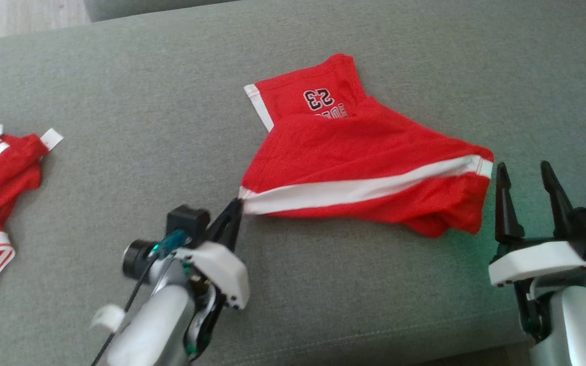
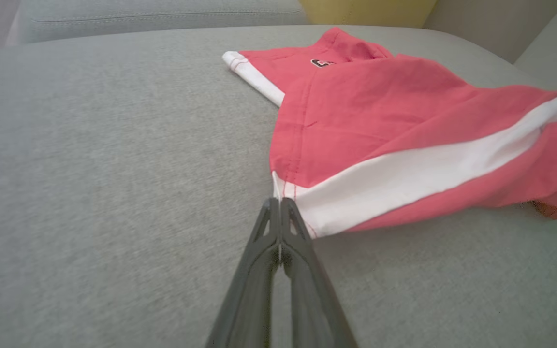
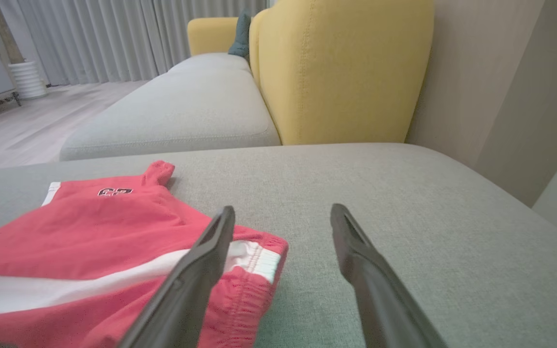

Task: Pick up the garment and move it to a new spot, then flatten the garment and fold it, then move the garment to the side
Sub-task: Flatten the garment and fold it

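Grey sofa seat (image 1: 120, 101) carries the red shorts (image 1: 354, 152), rumpled near its middle; left end effector (image 1: 235, 207) is clamped on the hem corner at the white stripe; right end effector (image 1: 527, 185) is spread apart, empty, just beside the waistband; flattening looks barely begun, folding and setting aside remain.

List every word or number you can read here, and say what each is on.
"23": on the red shorts, upside down in the head view.
Word beside it: too blurred to read.
Both wrist views: the same print, too small to read.
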Controlling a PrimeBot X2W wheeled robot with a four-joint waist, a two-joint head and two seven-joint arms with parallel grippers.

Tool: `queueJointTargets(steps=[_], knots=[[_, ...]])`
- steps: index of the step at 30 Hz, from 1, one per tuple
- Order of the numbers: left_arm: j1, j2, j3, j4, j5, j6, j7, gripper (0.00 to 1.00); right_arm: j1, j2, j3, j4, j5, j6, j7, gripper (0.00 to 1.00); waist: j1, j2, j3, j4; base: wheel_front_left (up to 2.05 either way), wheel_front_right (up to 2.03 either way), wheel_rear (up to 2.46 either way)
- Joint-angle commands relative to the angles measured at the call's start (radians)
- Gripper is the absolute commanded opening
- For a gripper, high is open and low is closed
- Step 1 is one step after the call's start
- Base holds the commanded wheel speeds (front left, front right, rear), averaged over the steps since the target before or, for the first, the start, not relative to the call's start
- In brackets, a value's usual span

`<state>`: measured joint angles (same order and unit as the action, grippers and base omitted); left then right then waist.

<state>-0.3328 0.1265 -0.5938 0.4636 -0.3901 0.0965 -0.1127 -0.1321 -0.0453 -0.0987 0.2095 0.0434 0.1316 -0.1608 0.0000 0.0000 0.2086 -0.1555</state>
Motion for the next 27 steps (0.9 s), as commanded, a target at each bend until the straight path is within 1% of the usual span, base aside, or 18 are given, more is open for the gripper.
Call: queueJointTargets(steps=[1,6,7,9,15,20,22,25,26,27], knots=[[0.007,0.032,0.045,-0.053,-0.003,0.014,-0.009,0.00,-0.017,-0.005,0.010,-0.023,-0.010,-0.001,0.014,1.00,0.0000,0.0000,0.000,0.008,0.00,0.00,0.00],[0.078,0.090,0.083,-0.157,-0.020,0.056,0.009,0.00,-0.014,-0.005,-0.005,-0.002,-0.006,-0.001,0.077,1.00,0.0000,0.0000,0.002,0.024,0.00,0.00,0.00],[0.103,0.109,0.093,-0.187,-0.027,0.067,0.024,0.00,-0.012,-0.005,-0.004,0.008,-0.005,-0.001,0.098,1.00,0.0000,0.0000,0.004,0.030,0.00,0.00,0.00],[0.121,0.122,0.096,-0.205,-0.031,0.073,0.037,0.00,-0.011,-0.005,0.008,0.022,-0.002,-0.001,0.117,1.00,0.0000,0.0000,0.005,0.035,0.00,0.00,0.00],[0.137,0.122,0.087,-0.209,-0.041,0.076,0.059,0.00,0.000,-0.005,0.066,0.034,0.035,-0.001,0.143,1.00,0.0000,0.0000,0.006,0.044,0.00,0.00,0.00],[0.132,0.106,0.078,-0.179,-0.054,0.070,0.064,0.00,0.035,-0.005,0.103,-0.033,0.067,-0.001,0.127,1.00,0.0000,0.0000,0.005,0.043,0.00,0.00,0.00],[0.128,0.099,0.076,-0.161,-0.062,0.065,0.065,0.23,0.055,-0.005,0.119,-0.074,0.075,-0.001,0.129,1.00,0.0000,0.0000,0.003,0.035,0.00,0.00,0.00],[0.122,0.091,0.071,-0.139,-0.069,0.057,0.066,0.44,0.080,-0.005,0.140,-0.131,0.077,-0.001,0.142,1.00,0.0000,0.0000,0.001,0.021,0.00,0.00,0.00],[0.120,0.089,0.069,-0.133,-0.071,0.055,0.068,0.48,0.087,-0.005,0.145,-0.149,0.078,-0.001,0.146,1.00,0.0000,0.0000,0.001,0.017,0.00,0.00,0.00],[0.118,0.089,0.068,-0.127,-0.073,0.054,0.069,0.59,0.093,-0.005,0.150,-0.165,0.077,-0.001,0.150,1.00,0.0000,0.0000,0.001,0.014,0.00,0.00,0.00]])
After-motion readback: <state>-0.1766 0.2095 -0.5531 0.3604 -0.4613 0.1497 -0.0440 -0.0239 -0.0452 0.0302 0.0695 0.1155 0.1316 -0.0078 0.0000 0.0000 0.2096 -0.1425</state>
